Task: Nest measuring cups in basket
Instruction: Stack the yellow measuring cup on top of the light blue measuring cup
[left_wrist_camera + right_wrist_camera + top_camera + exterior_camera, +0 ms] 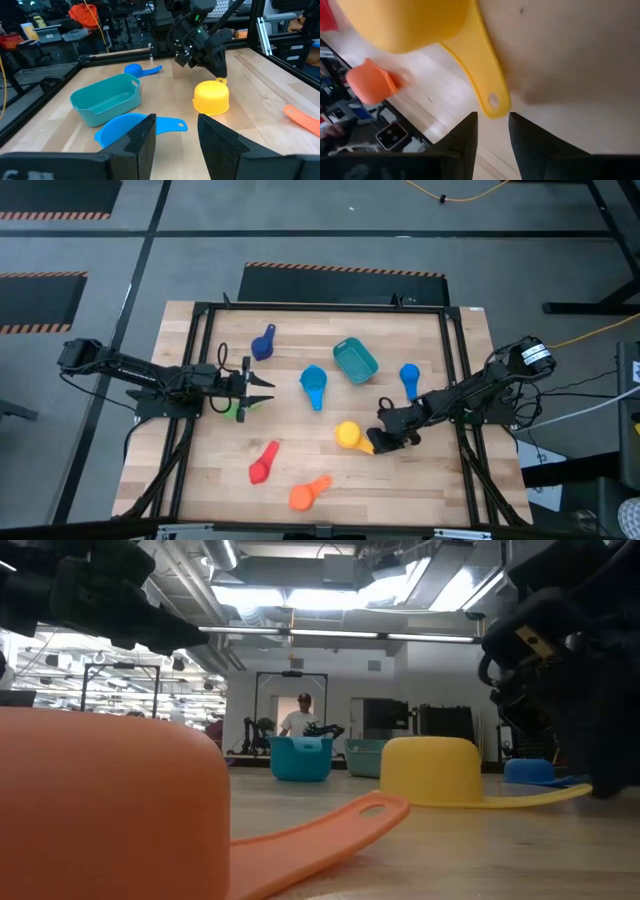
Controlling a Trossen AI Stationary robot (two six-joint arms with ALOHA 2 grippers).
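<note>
Right wrist view puts the yellow cup (415, 22) upside down on the surface, its handle tip just ahead of the right gripper (492, 127), fingers apart, nothing held. Left gripper (175, 132) waits, fingers apart; beyond it, light blue cup (125, 131), then basket (105, 100).

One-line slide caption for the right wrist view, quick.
Right gripper, fingers parted, poised just short of the yellow measuring cup's handle tip; orange cup beyond it.
</note>
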